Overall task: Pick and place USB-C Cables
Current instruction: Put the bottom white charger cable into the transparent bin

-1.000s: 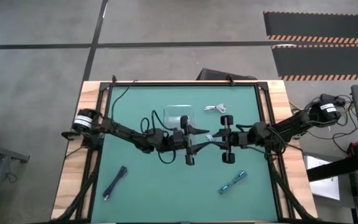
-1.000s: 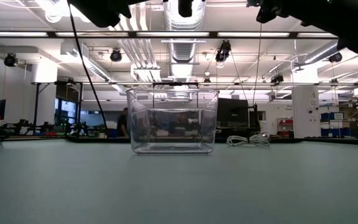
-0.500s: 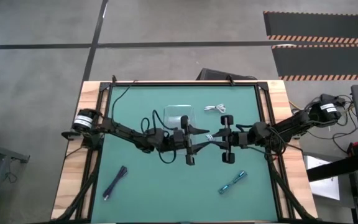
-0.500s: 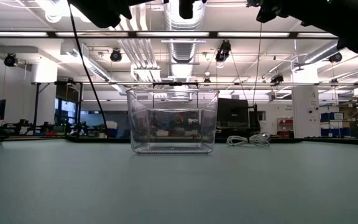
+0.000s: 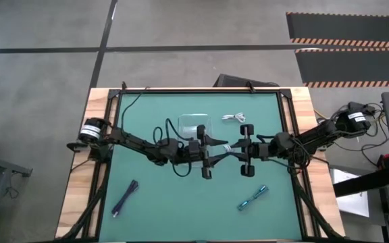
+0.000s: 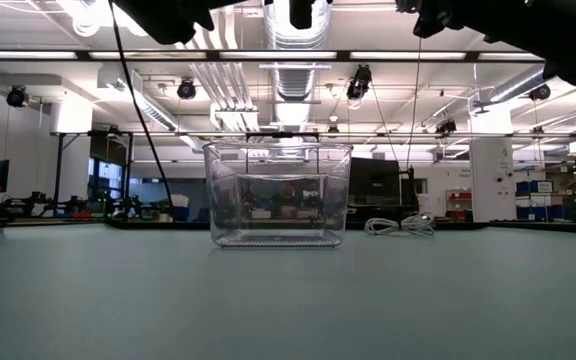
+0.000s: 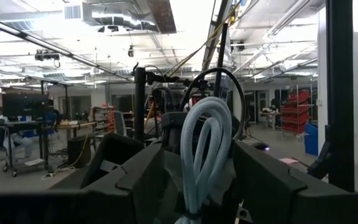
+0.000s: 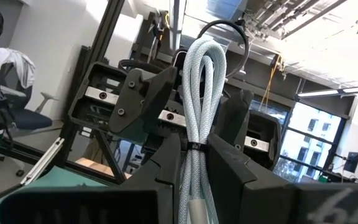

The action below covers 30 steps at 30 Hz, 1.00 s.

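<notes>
Both grippers meet above the table's middle, fingertip to fingertip, the right shut on one white-silver USB-C cable bundle (image 5: 227,147), the left part open around it. My left gripper (image 5: 220,146) comes from the left and my right gripper (image 5: 234,148) from the right. The bundle shows as a tied loop in the left wrist view (image 7: 202,149) and the right wrist view (image 8: 197,93). The second white-silver cable (image 5: 234,117) lies on the mat near the far edge. The dark purple-black cable (image 5: 125,198) and the teal-blue cable (image 5: 252,197) lie near the near edge. The clear tray (image 5: 196,125) stands just beyond the grippers. My left gripper (image 7: 201,199) has the bundle's looped end (image 7: 204,134) between its two fingers, coming level from the table's left. The bundle is lifted clear of the mat. My right gripper (image 8: 194,186) pinches the bundle around its tie (image 8: 194,149) between both fingers, level from the table's right. The fingers lie along the bundle, whose loop reaches on toward the other gripper.
The tray (image 6: 278,195) stands upright on the mat near the far edge, with the loose white cable (image 6: 400,226) to its right. Black arm wires run along the table's left side (image 5: 130,108). Open green mat (image 5: 188,202) lies between the two near cables.
</notes>
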Each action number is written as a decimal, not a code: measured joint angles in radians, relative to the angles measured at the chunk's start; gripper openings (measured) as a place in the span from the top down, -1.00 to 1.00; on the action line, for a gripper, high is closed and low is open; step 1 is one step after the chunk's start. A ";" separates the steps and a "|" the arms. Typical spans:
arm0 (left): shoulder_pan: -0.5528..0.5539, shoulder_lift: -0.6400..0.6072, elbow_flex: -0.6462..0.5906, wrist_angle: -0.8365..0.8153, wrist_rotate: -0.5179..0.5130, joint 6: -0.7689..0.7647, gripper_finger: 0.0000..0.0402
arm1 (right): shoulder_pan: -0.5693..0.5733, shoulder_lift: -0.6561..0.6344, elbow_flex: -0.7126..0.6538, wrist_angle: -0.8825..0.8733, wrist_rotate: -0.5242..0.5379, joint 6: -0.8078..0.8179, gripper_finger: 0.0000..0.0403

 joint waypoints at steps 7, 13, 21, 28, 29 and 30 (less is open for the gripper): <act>0.000 0.078 0.053 0.024 0.002 0.002 0.11 | 0.000 0.000 0.000 -0.005 0.000 0.001 0.76; 0.000 0.112 0.086 0.026 0.000 0.034 0.11 | 0.000 0.000 0.000 -0.008 -0.002 0.001 0.76; 0.002 0.096 0.068 0.026 0.000 0.036 0.33 | 0.000 0.000 0.000 -0.011 -0.002 0.001 0.76; 0.002 0.081 0.048 0.022 -0.001 0.029 0.55 | 0.000 0.001 0.000 -0.027 -0.002 -0.010 0.77; 0.002 0.077 0.047 0.017 -0.001 0.029 0.54 | 0.000 0.001 0.000 -0.030 -0.002 -0.013 0.77; 0.002 0.073 0.045 0.012 -0.001 0.029 0.51 | 0.000 0.001 0.001 -0.030 -0.001 -0.013 0.77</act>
